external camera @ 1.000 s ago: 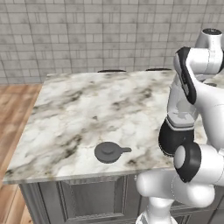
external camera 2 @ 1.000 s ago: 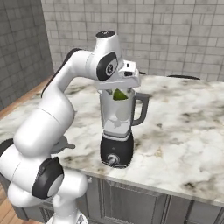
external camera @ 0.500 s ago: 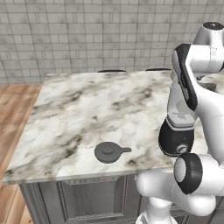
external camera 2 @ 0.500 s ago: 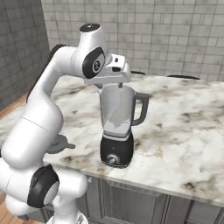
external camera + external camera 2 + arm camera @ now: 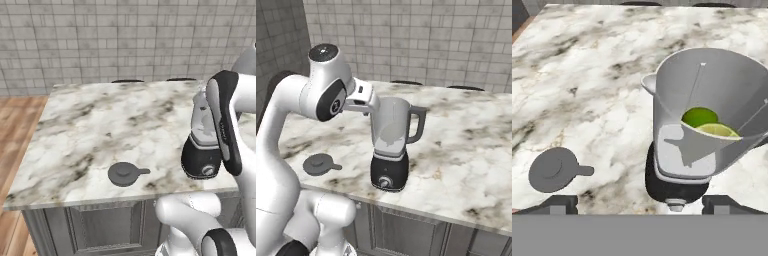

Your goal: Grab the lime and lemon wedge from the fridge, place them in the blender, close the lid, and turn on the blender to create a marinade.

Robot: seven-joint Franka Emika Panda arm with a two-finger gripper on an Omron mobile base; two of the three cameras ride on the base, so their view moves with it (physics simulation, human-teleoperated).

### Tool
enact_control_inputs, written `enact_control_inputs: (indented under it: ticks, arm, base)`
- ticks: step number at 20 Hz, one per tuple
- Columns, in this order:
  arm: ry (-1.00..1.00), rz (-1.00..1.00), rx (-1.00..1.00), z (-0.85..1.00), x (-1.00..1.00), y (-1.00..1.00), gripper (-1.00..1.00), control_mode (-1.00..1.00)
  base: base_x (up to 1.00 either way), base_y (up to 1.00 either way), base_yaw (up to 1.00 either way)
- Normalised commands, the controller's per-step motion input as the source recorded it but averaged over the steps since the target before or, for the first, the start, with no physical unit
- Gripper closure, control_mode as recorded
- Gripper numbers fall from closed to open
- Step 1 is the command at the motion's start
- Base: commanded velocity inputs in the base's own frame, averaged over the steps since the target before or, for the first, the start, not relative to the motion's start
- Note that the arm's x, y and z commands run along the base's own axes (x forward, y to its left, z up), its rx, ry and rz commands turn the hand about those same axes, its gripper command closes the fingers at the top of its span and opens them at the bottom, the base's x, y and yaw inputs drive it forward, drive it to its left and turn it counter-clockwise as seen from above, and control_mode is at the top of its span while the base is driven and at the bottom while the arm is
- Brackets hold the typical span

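Note:
The blender (image 5: pixel 390 150) stands on the marble counter (image 5: pixel 466 145) with its jar open at the top. Looking down into the jar, the round green lime (image 5: pixel 698 116) and the lemon wedge (image 5: pixel 718 130) lie side by side at the bottom. The dark grey lid (image 5: pixel 554 169) lies flat on the counter to the left of the blender, also seen as the lid (image 5: pixel 125 173) near the counter's front edge. My gripper (image 5: pixel 641 204) is open and holds nothing, its tips far apart. It hangs beside the jar's rim on the left, gripper (image 5: pixel 367 104). The fridge is out of view.
The counter's front edge (image 5: pixel 120 200) runs just beyond the lid, above grey cabinet fronts. A grey tiled wall (image 5: pixel 125 40) rises behind the counter. Wooden floor (image 5: pixel 15 130) lies to the counter's left. My own arm (image 5: pixel 225 125) stands in front of the blender in the left base view.
The hand has swung left and down from above the jar's mouth to beside its rim. The lemon wedge that showed at the jar's top a second ago now lies inside.

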Motion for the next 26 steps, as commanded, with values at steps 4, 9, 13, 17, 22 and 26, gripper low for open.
enact_control_inputs:
  ticks: [4, 9, 13, 17, 22, 26]
  arm:
    - [0.07, -0.01, 0.0, -0.25, -0.32, 1.0, -1.0, -1.0]
    - [0.34, -0.02, -0.02, -0.11, 0.0, 1.0, -1.0, -1.0]
    - [0.46, 0.0, 0.0, -0.32, 0.01, 0.86, -1.0, -1.0]
    - [0.2, 0.05, 0.0, -0.35, 0.0, 0.35, -1.0, -1.0]
    - [0.02, 0.0, 0.0, -0.76, 0.03, 0.4, -1.0, -1.0]
    - [0.0, 0.0, 0.0, -0.72, 0.19, 0.37, -1.0, -1.0]
  base:
    - [0.0, 0.0, 0.0]
    - [0.0, 0.0, 0.0]
    - [0.0, 0.0, 0.0]
    - [0.0, 0.0, 0.0]
    - [0.0, 0.0, 0.0]
    - [0.0, 0.0, 0.0]
